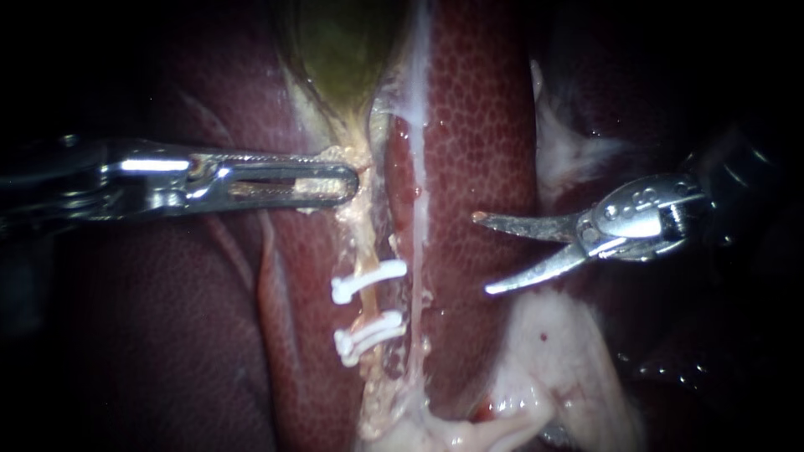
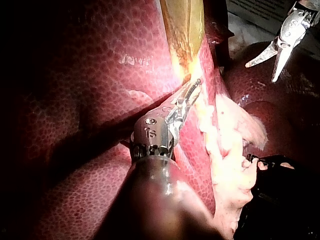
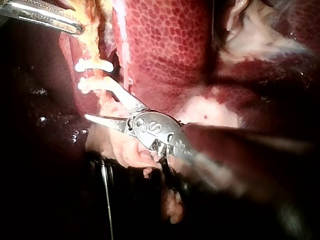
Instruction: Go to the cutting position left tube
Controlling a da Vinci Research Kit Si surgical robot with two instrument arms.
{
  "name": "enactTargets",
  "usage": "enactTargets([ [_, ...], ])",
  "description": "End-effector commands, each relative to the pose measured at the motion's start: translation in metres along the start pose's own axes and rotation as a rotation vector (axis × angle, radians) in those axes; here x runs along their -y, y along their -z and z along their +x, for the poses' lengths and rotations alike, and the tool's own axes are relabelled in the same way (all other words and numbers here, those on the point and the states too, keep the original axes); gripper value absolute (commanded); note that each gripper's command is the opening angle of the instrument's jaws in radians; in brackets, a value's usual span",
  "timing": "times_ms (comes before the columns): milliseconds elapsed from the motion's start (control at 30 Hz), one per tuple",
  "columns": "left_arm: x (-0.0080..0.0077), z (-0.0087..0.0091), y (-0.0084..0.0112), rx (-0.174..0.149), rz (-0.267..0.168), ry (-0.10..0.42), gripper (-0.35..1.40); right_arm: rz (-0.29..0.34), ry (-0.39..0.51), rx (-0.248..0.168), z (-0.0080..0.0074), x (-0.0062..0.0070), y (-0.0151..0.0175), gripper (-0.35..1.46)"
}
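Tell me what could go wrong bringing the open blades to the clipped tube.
The right instrument, blades open, must pass the pale strand between it and the clipped tube; it might nick it. The gap between the clips is narrow, so a blade could catch a clip. If the left instrument loses its hold on the tissue, the tube may slacken.

Red mottled liver [image 1: 477, 125], olive-green gallbladder [image 1: 339, 42], white clips [image 1: 368, 282], yellowish tube [image 1: 365, 251]
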Motion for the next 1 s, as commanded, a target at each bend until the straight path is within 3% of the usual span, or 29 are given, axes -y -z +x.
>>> enactTargets([
  [33,0.0000,0.0000,0.0000,0.000,0.000,0.000,-0.35,0.000,0.000,0.000,0.0000,0.0000,0.0000,1.43],
  [233,0.0000,-0.0001,0.0004,-0.001,0.002,0.001,-0.35,0.003,0.000,-0.001,0.0000,0.0000,0.0000,1.43],
  [433,0.0001,-0.0019,0.0026,-0.011,0.011,0.010,-0.35,0.004,0.000,-0.001,0.0001,0.0000,-0.0003,1.43],
  [667,0.0002,-0.0046,0.0057,0.025,0.004,0.034,-0.35,0.009,-0.001,-0.002,0.0001,0.0000,-0.0005,1.43],
  [1000,-0.0001,-0.0060,0.0081,0.048,-0.007,0.029,-0.35,0.011,-0.001,-0.003,0.0002,0.0000,-0.0007,1.43],
])
